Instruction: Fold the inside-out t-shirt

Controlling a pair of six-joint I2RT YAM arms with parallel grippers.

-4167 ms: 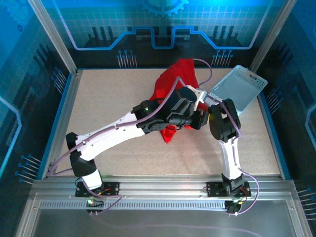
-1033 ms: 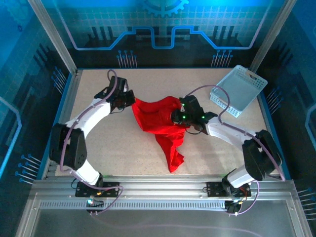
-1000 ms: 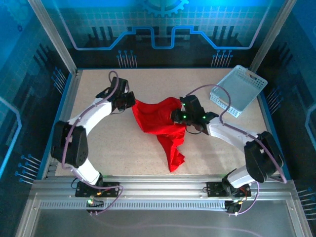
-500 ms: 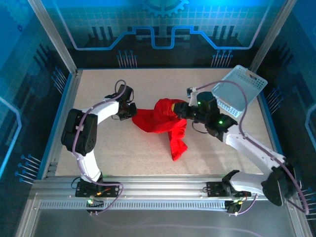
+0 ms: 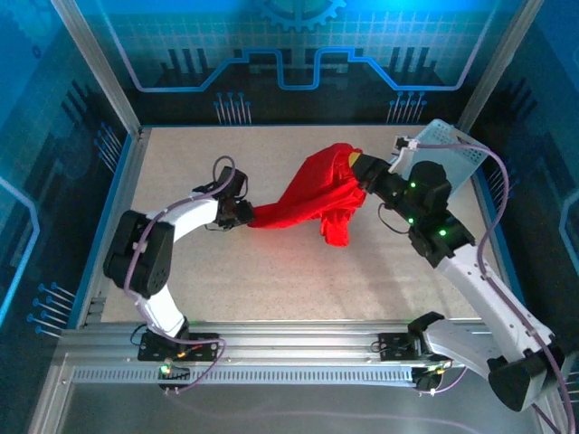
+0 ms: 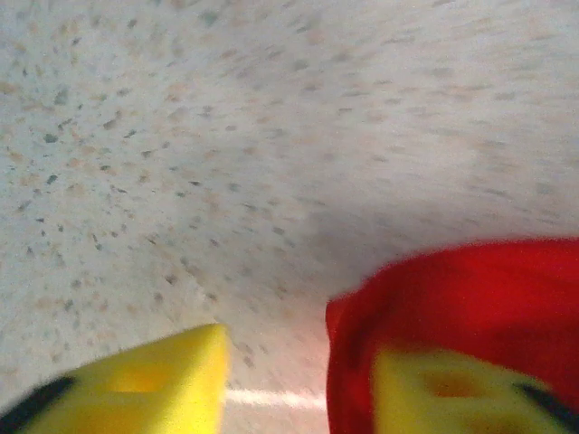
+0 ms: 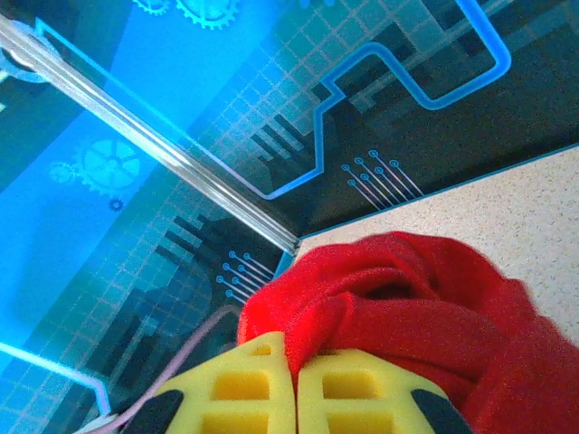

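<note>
The inside-out t-shirt [image 5: 312, 192] is a bright red bunch, stretched from low on the left up to the right over the table's middle. My right gripper [image 5: 362, 169] holds its upper right end off the table. In the right wrist view that gripper [image 7: 296, 366] is shut, with a fold of the red cloth [image 7: 407, 289] pinched between its yellow pads. My left gripper [image 5: 242, 215] is down at the shirt's lower left tip. In the left wrist view it [image 6: 298, 362] is open, bare table showing in the gap, and the shirt [image 6: 470, 298] lies behind its right finger.
A light blue mesh basket [image 5: 463, 155] stands at the back right corner, partly behind the right arm. The speckled table [image 5: 226, 271] is bordered by blue walls and metal posts at the back and sides, with the arm bases along the near rail.
My left gripper has opened and let go of the shirt's left end. The right gripper has risen and swung back and to the right, dragging the shirt up with it.
</note>
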